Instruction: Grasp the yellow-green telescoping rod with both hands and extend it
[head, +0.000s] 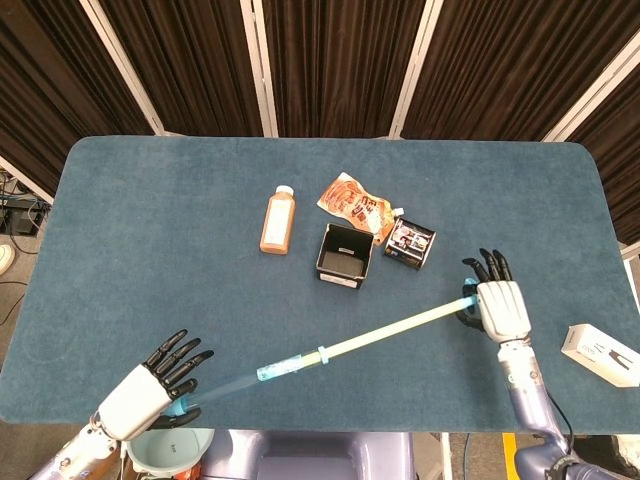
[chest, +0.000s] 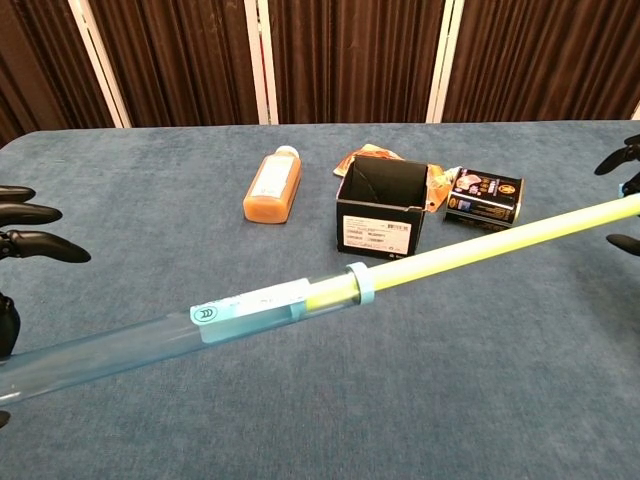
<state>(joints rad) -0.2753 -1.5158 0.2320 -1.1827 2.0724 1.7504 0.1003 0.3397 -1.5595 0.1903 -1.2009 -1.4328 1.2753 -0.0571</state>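
A rod (head: 330, 350) spans the table's (head: 150, 250) near edge, its ends in the left hand (head: 150, 385) and the right hand (head: 498, 308). Behind it, at centre, an open box (head: 344, 255) stands between a bottle (head: 277, 220) on its left and a carton (head: 409, 242) on its right, a pouch (head: 354, 203) just behind.

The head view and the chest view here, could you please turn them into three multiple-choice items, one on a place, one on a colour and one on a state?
1. Where does the orange bottle lie?
A. left of the black box
B. inside the box
C. at the table's right edge

2. What colour is the inner section of the telescoping rod?
A. red
B. yellow-green
C. black

3. How is the rod held?
A. lying free on the table
B. by the left hand only
C. by the left hand and the right hand, one at each end

Answers: 1 A, both views show the bottle beside the box; 2 B, seen past the blue collar; 3 C, each end sits in a hand.
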